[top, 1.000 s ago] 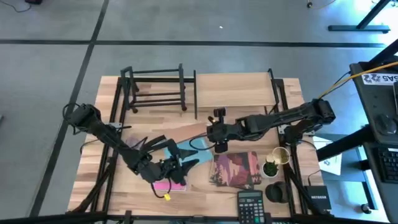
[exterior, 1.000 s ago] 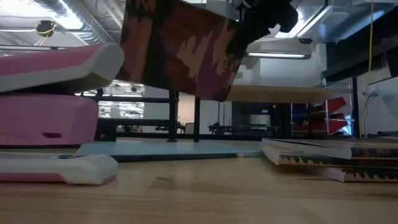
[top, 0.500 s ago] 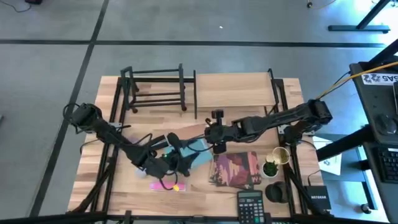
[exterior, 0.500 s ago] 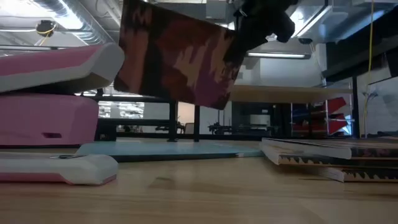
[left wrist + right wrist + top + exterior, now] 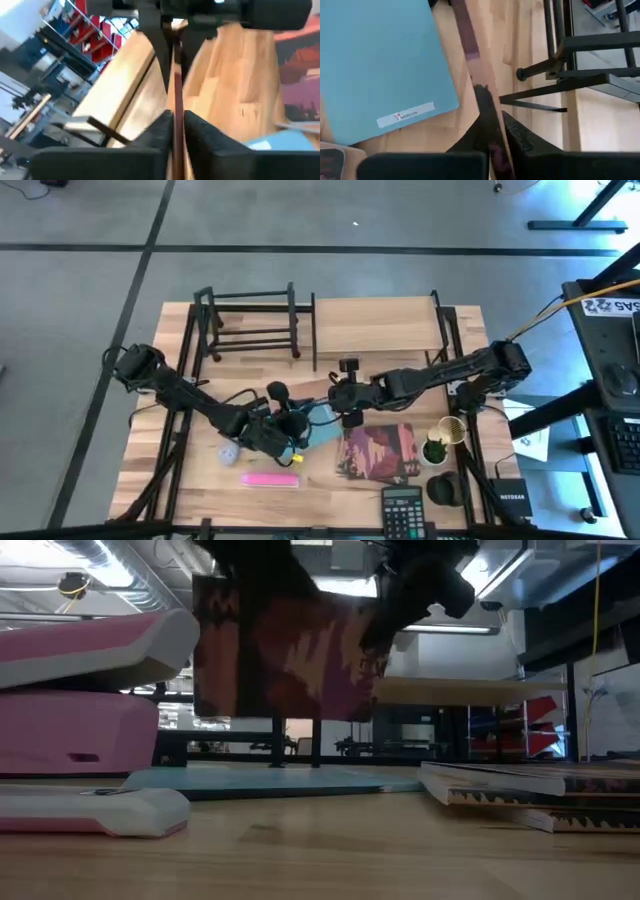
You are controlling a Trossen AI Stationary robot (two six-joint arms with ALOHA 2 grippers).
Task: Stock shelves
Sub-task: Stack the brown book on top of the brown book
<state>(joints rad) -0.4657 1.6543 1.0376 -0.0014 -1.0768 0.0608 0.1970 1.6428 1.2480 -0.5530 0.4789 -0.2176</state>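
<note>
Down at board level, closest in: a pink stapler (image 5: 80, 740), then a flat light-blue folder (image 5: 260, 780) and a short stack of books (image 5: 530, 785), all lying on the tabletop (image 5: 330, 850). Above those, held clear of the wood and standing on edge: a thin book with a red-and-purple cover (image 5: 290, 655), pinched at opposite ends by both arms. Left gripper (image 5: 177, 125) closed tight on the book's narrow edge; right gripper (image 5: 492, 135) clamped likewise on the far end. Probably light and fairly stiff across the cover, yet slim enough to flex or twist if only one corner carries it, and glossy enough to slip. Best taken near the spine or well in from the edge, not at a tip. Farther back, well apart from the book: the low black rack (image 5: 250, 330) and, just beside it, the wooden two-level shelf (image 5: 375, 320), neither yet touched by the book.
</note>
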